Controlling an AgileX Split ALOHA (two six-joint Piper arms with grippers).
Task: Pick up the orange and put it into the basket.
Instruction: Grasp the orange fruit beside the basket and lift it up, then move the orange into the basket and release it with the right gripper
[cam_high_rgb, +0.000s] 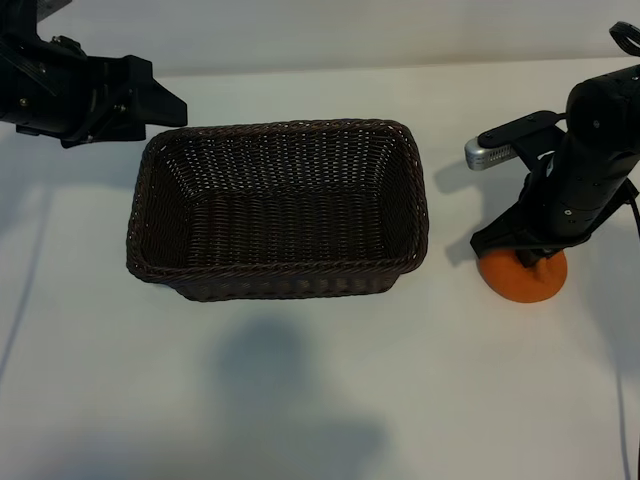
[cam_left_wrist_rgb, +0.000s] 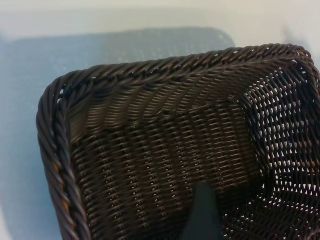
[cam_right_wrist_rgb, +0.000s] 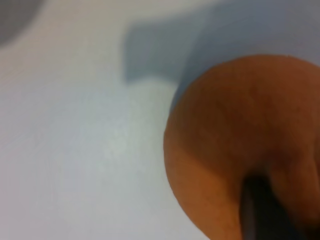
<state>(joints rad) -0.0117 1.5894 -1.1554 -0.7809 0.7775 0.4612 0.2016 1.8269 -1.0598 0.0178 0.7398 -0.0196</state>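
Pointing straight down, right pincer (cam_high_rgb: 527, 262) pressed onto the orange (cam_high_rgb: 524, 280) on the table (cam_high_rgb: 320, 400), grip unclear, left pincer (cam_high_rgb: 150, 100) wide open, empty, at the basket (cam_high_rgb: 280, 282) corner.

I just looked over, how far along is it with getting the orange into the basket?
Early. Done: the right gripper has reached the orange, sitting down on it. In hand: the grasp; the fruit remains on the table, and a firm hold isn't visible. Left: lift, carry, release into the empty basket. The left gripper waits at the basket's far corner.
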